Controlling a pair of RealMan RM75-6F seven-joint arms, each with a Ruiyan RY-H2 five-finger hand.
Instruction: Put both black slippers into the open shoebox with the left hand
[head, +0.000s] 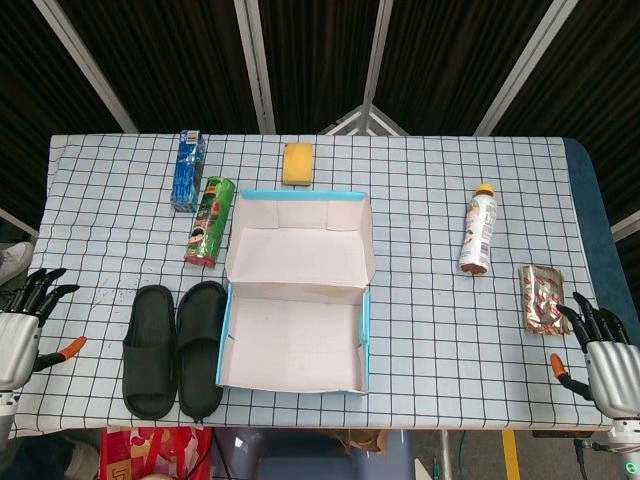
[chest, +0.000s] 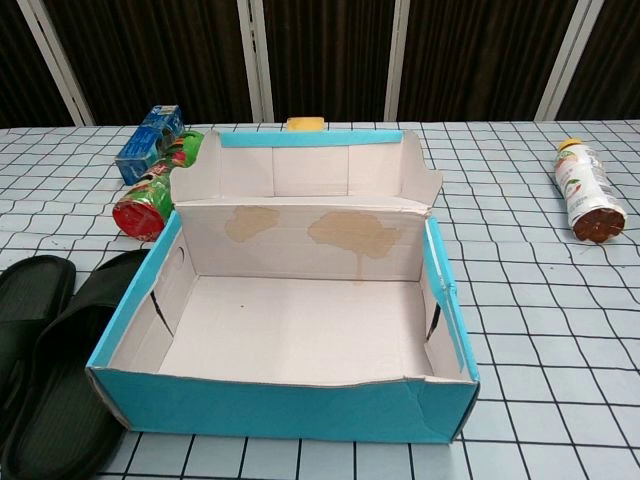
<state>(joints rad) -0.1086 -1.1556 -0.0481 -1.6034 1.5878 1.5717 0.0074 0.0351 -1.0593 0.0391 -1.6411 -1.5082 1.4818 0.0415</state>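
Left hand (head: 22, 320) sits at the near left edge of the checked-cloth surface (head: 430, 200), fingers spread apart, holding nothing. Right hand (head: 600, 350) sits at the near right edge, fingers likewise spread, nothing in it. Neither hand shows in the chest view.

The 2 black rubber slippers lie flat, side by side and touching, just to the right of the left hand: outer black slipper (head: 150, 348) nearest the hand, inner black slipper (head: 201, 345) beyond it and right against the left wall of the box. Both are outside the box.

The open blue cardboard shoebox (head: 364, 330) with a pale inside stands past the slippers, between the 2 hands, its lid (head: 298, 240) folded back on the far side. The chest view shows brown stains on the inner back wall and nothing inside.

Further from the left hand, beyond the slippers: a green-and-red snack tube (head: 209, 221) lying on its side, a blue carton (head: 188, 170) past that, and a yellow sponge (head: 297, 163) behind the box.

Ahead of the right hand: a crinkled foil packet (head: 542, 298) close by, and a white bottle with a yellow cap (head: 478, 230) lying further off toward the box.
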